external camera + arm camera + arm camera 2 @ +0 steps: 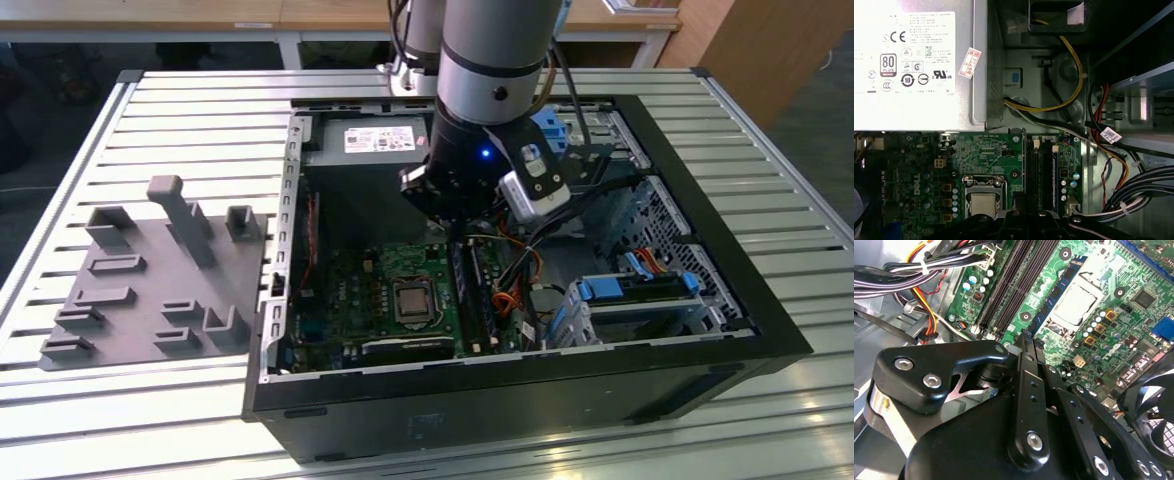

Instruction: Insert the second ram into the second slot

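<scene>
Hovering over the motherboard (985, 150), the jaws pinch the second ram (1024, 160), seen edge-on in the first wrist view.

1. The case (534, 385) is open on top, so there is room to come down from above.
2. A bunch of wires (1139, 192) lies just beside the long slots (1041, 165).
3. The big power box (914, 65) stands near one end of the slots.

Angled steeply down from the exterior view's top edge: grey arm (494, 45), black wrist (461, 172), hand (454, 235) lowest, tip pointing down — black linkage bars (1026, 390) close in the second wrist view.
</scene>
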